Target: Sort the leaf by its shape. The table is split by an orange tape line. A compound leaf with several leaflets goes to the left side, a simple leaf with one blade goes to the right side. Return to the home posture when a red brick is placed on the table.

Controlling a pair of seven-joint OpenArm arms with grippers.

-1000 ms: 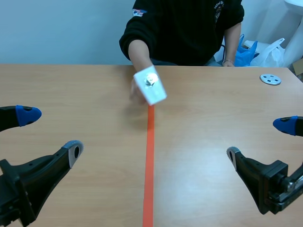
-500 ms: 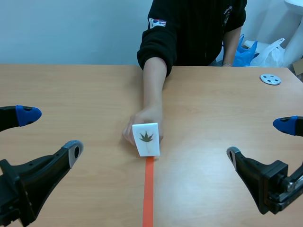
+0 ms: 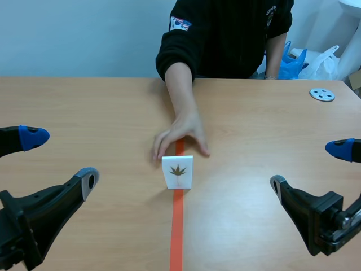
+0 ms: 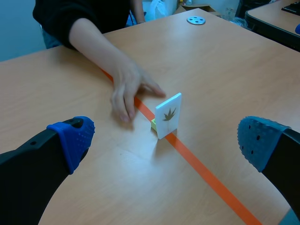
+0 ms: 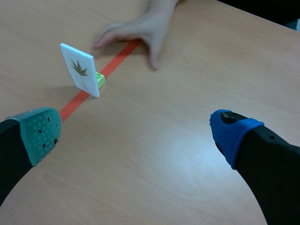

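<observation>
Leaf card (image 4: 168, 115) upright on tape line (image 4: 201, 169) — hand (image 4: 129, 90) behind.

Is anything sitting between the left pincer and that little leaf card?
No. The scene view shows only bare table between the left pincer and the leaf card.

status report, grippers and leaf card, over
Left gripper open, right gripper open. Leaf card upright on the orange tape line. Person's hand just behind it, in the way.
</observation>
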